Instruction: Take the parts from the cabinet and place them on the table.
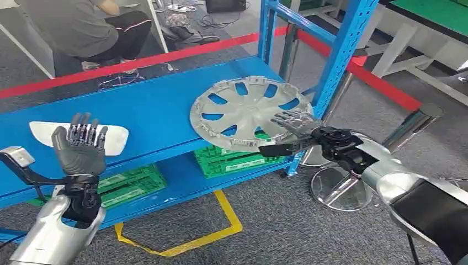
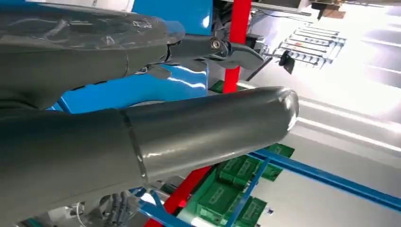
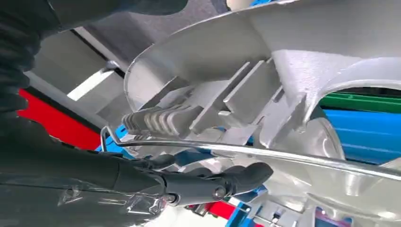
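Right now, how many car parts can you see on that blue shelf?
2. A silver hubcap sits at the shelf's right end, with the open right hand at its edge. A white part lies at the left, behind the open left hand. Others may be hidden.

Head view looks down on the blue shelf (image 1: 138, 110); both wrist views sit close beside it

The wheel cover (image 1: 247, 112) lies on the shelf (image 1: 149, 105), right of the white panel (image 1: 116, 138).
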Available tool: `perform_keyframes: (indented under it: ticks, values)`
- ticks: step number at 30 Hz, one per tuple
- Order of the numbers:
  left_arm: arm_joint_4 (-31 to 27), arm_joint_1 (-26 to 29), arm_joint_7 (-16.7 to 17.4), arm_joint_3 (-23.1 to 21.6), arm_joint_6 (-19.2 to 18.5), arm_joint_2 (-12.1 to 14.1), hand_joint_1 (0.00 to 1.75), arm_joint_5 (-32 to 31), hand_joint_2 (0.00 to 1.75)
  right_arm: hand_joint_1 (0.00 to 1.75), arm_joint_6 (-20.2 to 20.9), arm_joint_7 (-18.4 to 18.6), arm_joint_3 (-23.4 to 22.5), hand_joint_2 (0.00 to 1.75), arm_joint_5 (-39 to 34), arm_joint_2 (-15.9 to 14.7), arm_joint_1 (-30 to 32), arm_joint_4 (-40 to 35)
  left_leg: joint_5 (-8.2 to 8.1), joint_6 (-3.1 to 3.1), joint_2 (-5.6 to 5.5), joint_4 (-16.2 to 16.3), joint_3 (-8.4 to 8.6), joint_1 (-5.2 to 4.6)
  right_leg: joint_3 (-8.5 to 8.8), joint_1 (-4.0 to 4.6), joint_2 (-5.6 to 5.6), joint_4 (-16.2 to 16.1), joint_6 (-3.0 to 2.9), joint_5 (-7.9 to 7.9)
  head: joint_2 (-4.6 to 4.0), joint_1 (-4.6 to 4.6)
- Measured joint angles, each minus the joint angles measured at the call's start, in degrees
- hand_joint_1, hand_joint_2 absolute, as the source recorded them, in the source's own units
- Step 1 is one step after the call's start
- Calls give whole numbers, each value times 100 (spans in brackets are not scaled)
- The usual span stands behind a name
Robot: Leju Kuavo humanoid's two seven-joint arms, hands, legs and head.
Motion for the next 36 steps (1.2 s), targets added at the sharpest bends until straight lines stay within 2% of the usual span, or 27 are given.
perform_keyframes:
  ticks: [13,14,15,36]
  values:
    - [7,20,-68,0,29,0,0,26,0,0,-564,-116,-4,175,208,39,0,289,0,0,0,0,-1,0,0,0,0,0,0,0,0,0]
    - [9,21,-72,0,29,0,0,28,0,16,-573,-120,-4,175,208,41,0,306,0,0,0,0,-1,0,0,0,0,0,0,0,0,0]
    - [13,21,-74,0,26,0,0,26,0,175,-590,-123,-4,175,208,46,0,324,0,0,0,0,-1,0,0,0,0,0,0,0,0,0]
    - [127,14,-155,0,-59,2,0,26,0,175,-1080,-182,-129,175,258,107,-108,551,0,1,-3,4,1,-1,4,0,-4,0,1,1,0,-2]
